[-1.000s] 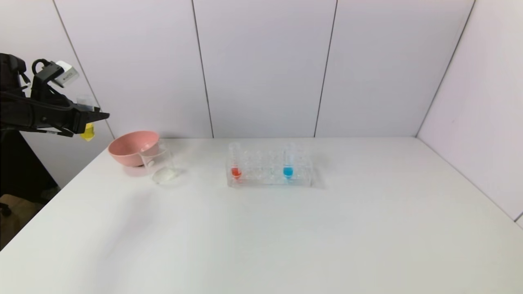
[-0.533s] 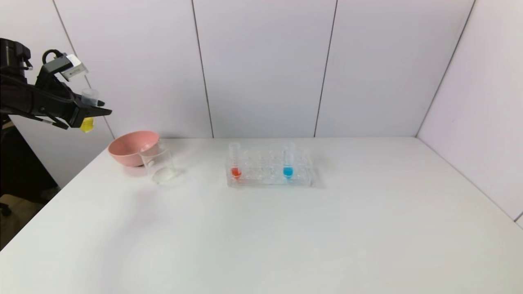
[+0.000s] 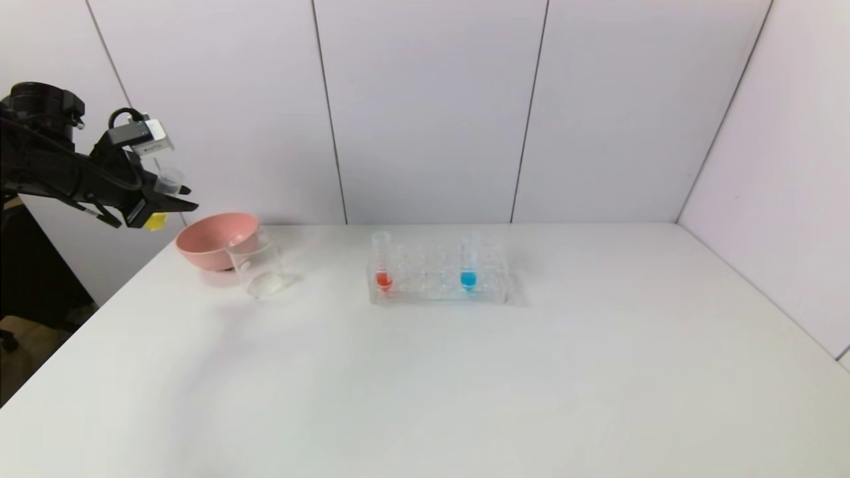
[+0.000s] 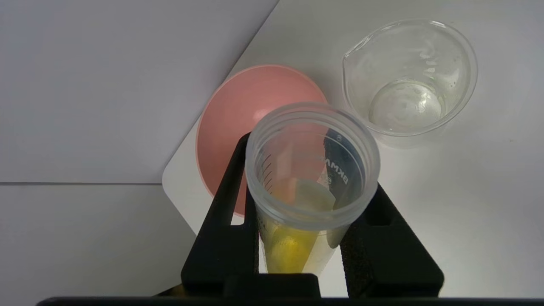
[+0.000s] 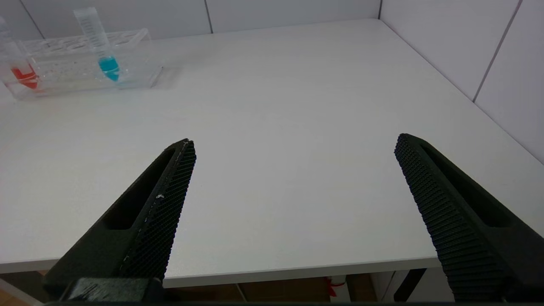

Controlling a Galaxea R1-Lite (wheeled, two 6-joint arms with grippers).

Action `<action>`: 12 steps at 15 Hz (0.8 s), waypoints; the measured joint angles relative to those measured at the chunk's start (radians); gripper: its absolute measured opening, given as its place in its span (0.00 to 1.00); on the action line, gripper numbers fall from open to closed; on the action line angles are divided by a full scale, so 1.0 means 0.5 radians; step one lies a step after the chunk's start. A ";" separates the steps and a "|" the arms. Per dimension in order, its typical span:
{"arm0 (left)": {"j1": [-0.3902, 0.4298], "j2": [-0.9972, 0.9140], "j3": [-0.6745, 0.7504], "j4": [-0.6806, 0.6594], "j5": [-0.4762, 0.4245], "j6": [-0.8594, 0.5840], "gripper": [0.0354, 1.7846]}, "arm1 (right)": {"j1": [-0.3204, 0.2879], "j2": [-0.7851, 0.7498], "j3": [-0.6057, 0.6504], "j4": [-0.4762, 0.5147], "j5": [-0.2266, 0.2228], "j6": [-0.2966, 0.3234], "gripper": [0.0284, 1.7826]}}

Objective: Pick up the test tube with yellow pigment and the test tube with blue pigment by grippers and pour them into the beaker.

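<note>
1. The bowl is pink.
2. The beaker is clear.
3. The held tube has yellow inside.
4. The rack tubes show red and blue.
5. The desk is white.
6. The grippers are black.

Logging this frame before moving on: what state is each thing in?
left gripper: shut on the yellow test tube, raised beside the table's left end.
yellow test tube: held, open-topped, tilted, still holding liquid.
beaker: upright, no colour in it.
pink bowl: upright behind the beaker.
blue test tube: upright in rack.
red test tube: upright in rack.
right gripper: open, idle at the table's near edge.
</note>
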 joint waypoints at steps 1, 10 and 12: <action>-0.007 0.003 -0.001 0.000 0.029 0.039 0.29 | 0.000 0.000 0.000 0.000 0.000 -0.001 0.96; -0.077 0.020 -0.003 0.017 0.180 0.263 0.29 | 0.000 0.000 0.000 0.000 0.000 -0.001 0.96; -0.079 0.024 -0.007 0.009 0.229 0.321 0.29 | 0.000 0.000 0.000 0.000 0.001 -0.001 0.96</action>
